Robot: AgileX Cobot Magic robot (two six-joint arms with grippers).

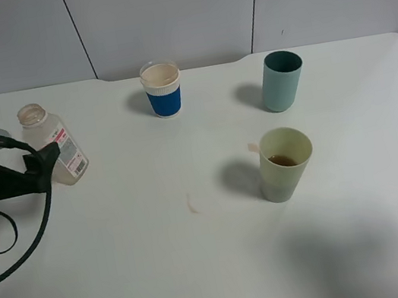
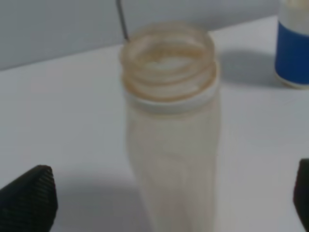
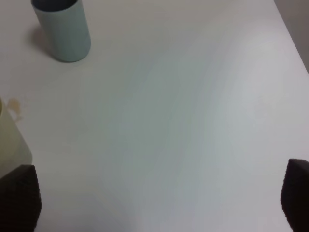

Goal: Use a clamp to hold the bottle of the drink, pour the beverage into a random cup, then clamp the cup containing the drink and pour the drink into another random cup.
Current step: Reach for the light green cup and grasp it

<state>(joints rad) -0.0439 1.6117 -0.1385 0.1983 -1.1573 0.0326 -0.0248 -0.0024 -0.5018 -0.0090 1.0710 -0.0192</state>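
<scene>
The clear, uncapped bottle (image 1: 55, 143) stands upright at the table's left and looks nearly empty. My left gripper (image 1: 42, 166) is open, with its fingers on either side of the bottle and not touching it. In the left wrist view the bottle (image 2: 169, 140) stands between the two black fingertips (image 2: 29, 198). The pale green cup (image 1: 286, 163) holds brown drink. A blue cup (image 1: 163, 90) and a teal cup (image 1: 282, 80) stand farther back. My right gripper (image 3: 157, 198) is open and empty above bare table, right of the green cup (image 3: 9, 140).
A small brownish stain (image 1: 193, 202) marks the table left of the green cup. The teal cup (image 3: 63, 29) shows in the right wrist view and the blue cup (image 2: 292, 43) in the left wrist view. A grey wall stands behind the table.
</scene>
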